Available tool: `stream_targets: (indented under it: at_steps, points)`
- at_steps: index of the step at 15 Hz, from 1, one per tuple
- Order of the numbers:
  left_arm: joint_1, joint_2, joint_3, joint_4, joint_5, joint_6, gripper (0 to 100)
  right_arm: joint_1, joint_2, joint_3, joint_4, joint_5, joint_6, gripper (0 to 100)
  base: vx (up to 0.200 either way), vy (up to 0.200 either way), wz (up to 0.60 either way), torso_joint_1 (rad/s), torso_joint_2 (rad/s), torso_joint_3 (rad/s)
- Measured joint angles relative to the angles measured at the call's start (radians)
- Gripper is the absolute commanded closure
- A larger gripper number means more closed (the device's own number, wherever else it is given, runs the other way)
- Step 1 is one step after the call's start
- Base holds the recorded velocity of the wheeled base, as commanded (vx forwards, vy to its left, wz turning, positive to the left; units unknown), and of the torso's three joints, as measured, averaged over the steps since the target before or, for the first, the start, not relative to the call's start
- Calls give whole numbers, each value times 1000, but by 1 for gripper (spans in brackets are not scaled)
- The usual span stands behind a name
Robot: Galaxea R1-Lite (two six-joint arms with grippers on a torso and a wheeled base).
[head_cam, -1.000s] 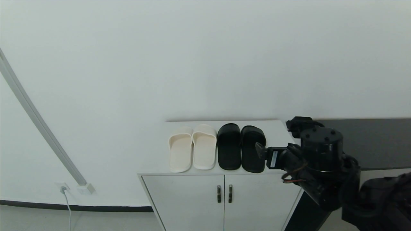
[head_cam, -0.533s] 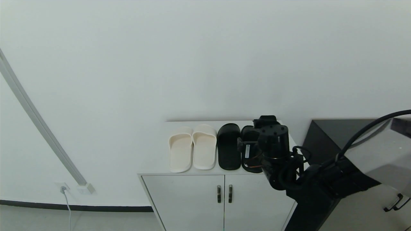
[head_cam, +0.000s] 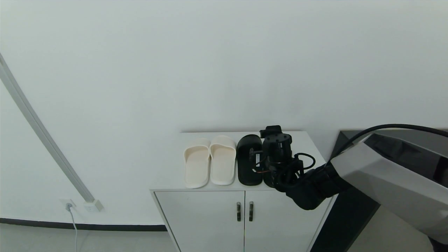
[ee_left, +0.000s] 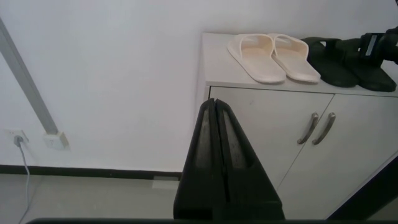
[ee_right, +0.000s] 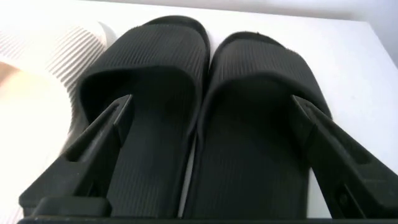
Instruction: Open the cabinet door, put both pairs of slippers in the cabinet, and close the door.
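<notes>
A white cabinet (head_cam: 206, 220) stands against the wall with both doors shut, its two handles (head_cam: 244, 211) side by side at the middle. On its top lie a white pair of slippers (head_cam: 210, 161) and a black pair of slippers (head_cam: 249, 159). My right gripper (head_cam: 268, 168) hovers over the black pair and hides most of the right-hand one. In the right wrist view it is open (ee_right: 211, 102), one finger in front of each black slipper (ee_right: 249, 124). My left gripper (ee_left: 215, 104) is shut and empty, out of the head view.
A slanted grey conduit (head_cam: 38, 129) runs down the wall to a socket with a cable (head_cam: 69, 205) at the lower left. A dark piece of furniture (head_cam: 346, 224) stands close against the cabinet's right side. Open floor lies to the cabinet's left.
My right arm has swung leftward from the cabinet's right end to above the black slippers. The slippers and the doors have not moved.
</notes>
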Motion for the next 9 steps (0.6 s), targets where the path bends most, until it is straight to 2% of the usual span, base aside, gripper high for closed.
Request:
stream_targets:
  at_steps: [5,9]
  points:
    - [0,0,0,0,0,0,100,-26,98,-198,122,29,0,0,0,0,0,0,0,0]
    - [0,0,0,-1,1,0,100,-46,163,-289,154,35,0,0,0,0,0,0,0,0]
